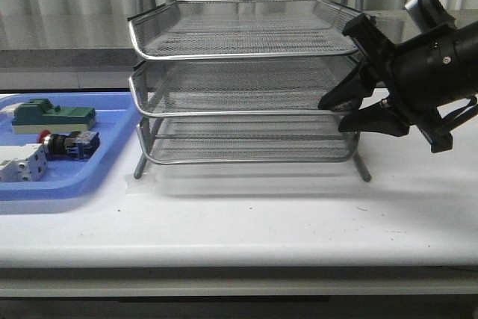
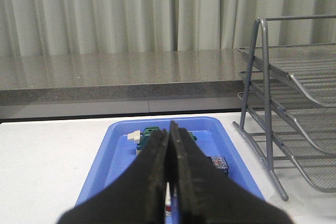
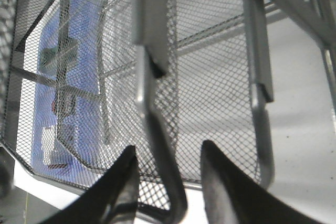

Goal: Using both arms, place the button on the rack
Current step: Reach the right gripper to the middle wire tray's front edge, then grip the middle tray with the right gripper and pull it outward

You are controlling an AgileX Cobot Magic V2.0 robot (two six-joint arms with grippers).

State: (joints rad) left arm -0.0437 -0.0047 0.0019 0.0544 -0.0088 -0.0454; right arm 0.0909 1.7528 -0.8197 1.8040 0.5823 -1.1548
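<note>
Right gripper (image 1: 345, 113) straddles the rack (image 1: 246, 84) rim, open, not yet gripping it; left gripper (image 2: 170, 171) hovers clenched, empty, well back from the tray.

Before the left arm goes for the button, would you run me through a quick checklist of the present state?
1. Button lying in the blue tray, uncovered: ok.
2. Left gripper open for a grasp: not ok, fingers closed together.
3. Right gripper open: ok.
4. Right gripper steadying the rack: not yet; jaws straddle a wire at its right edge, not yet gripping.
5. Rack tiers free of objects: ok.
</note>
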